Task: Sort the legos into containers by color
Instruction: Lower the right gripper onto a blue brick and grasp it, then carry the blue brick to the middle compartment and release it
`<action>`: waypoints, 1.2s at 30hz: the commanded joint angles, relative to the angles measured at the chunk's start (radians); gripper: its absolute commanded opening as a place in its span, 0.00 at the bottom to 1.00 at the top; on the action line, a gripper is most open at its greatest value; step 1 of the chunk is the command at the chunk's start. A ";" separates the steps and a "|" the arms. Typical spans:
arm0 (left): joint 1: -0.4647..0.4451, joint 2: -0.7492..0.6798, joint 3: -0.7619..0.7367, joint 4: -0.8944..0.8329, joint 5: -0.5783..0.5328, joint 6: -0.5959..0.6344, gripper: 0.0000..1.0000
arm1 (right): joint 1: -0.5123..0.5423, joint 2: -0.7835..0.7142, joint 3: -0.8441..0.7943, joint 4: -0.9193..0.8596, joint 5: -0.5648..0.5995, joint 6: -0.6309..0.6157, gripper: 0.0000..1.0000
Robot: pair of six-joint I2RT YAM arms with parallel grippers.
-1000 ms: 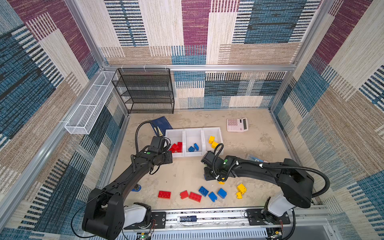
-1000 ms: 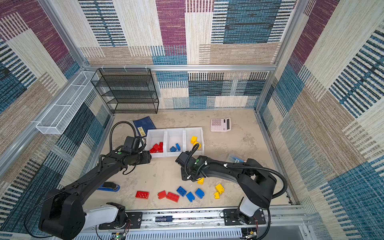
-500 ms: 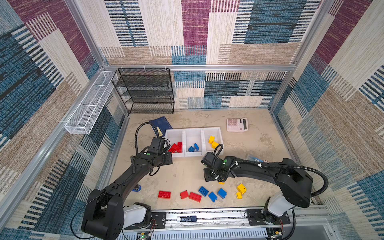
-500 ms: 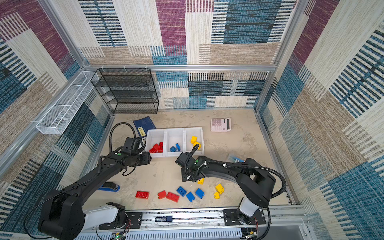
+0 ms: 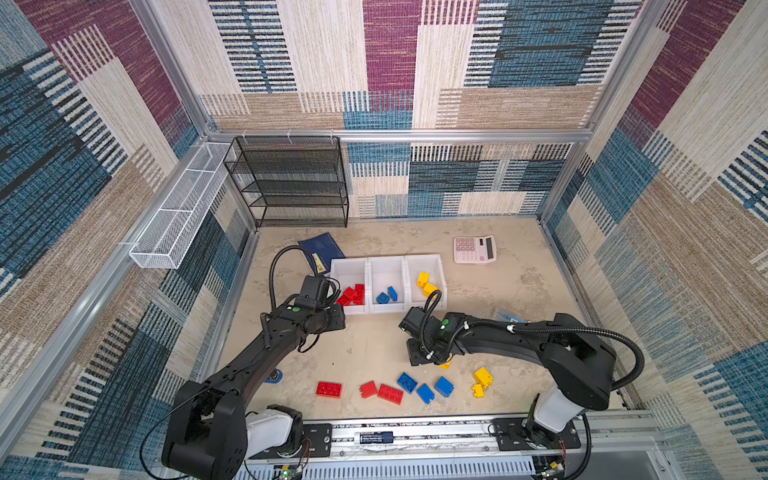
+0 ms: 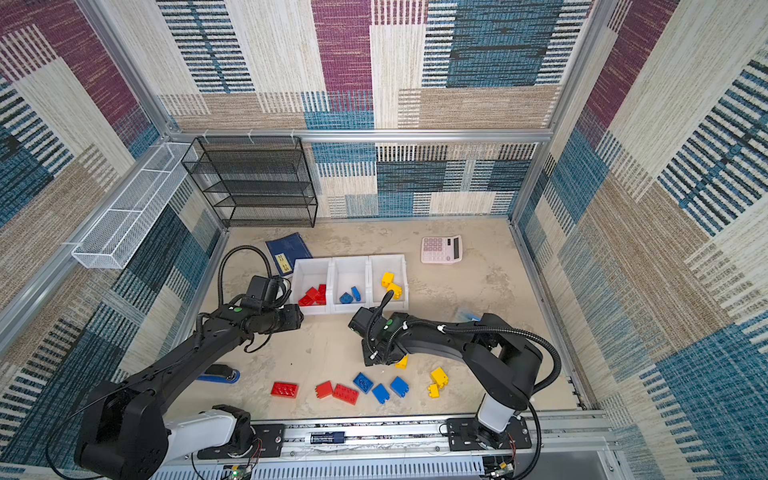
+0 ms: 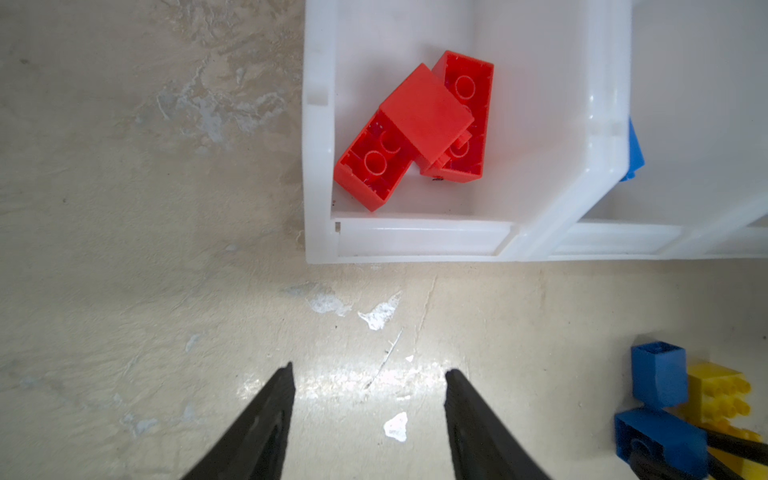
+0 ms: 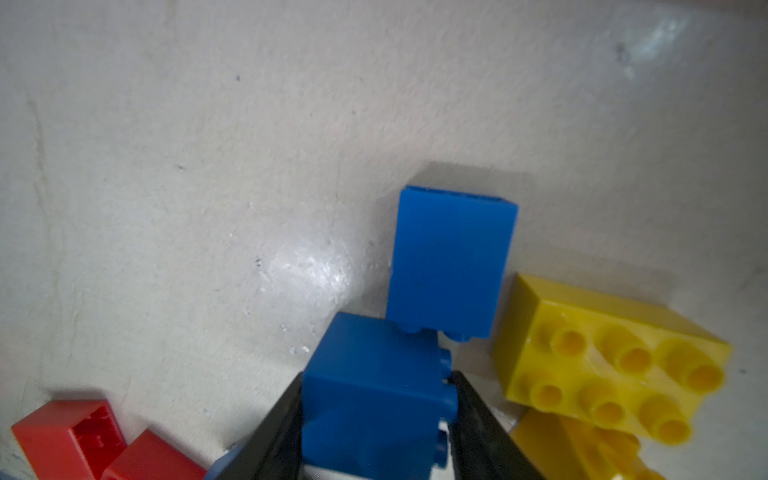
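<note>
The containers (image 5: 386,270), three white bins in a row, are the biggest thing I work around. The red-filled end bin (image 7: 320,166) sits just ahead of my left gripper (image 7: 370,370). Those jaws stand about halfway apart over bare table with nothing between them.

My right gripper (image 8: 378,376) is down among the loose legos, well short of the bins. Its fingers are closed in against both sides of a blue brick (image 8: 374,415). It looks like a grip, but I cannot tell whether the brick has left the table.

Just past the fingertips a second blue brick (image 8: 451,262) touches the held one, studs toward it. A yellow brick (image 8: 606,357) lies beside the fingers on one side and red bricks (image 8: 70,432) on the other.

I judge these bricks light, hollow and rigid, so they won't crush. Their walls are smooth and glossy and may slip under a light squeeze. One pad seems to bear on the studded face, a poorer seat. I'd rather hold across two flat walls, low and centred, so the brick cannot pivot.
</note>
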 commanded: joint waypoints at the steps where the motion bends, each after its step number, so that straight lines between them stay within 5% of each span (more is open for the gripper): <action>1: 0.002 -0.003 0.000 0.004 -0.002 -0.006 0.61 | 0.001 -0.001 0.008 0.000 0.003 -0.001 0.48; 11: 0.001 -0.042 -0.010 -0.023 0.017 -0.017 0.61 | -0.057 -0.013 0.227 -0.028 0.078 -0.172 0.46; 25: -0.003 -0.148 -0.091 -0.054 0.053 -0.081 0.61 | -0.236 0.318 0.668 0.026 -0.016 -0.418 0.47; 30: -0.007 -0.176 -0.114 -0.072 0.046 -0.097 0.61 | -0.239 0.341 0.713 0.012 -0.021 -0.415 0.65; 36: -0.010 -0.180 -0.122 -0.077 0.049 -0.111 0.63 | -0.240 0.308 0.690 0.013 -0.015 -0.408 0.67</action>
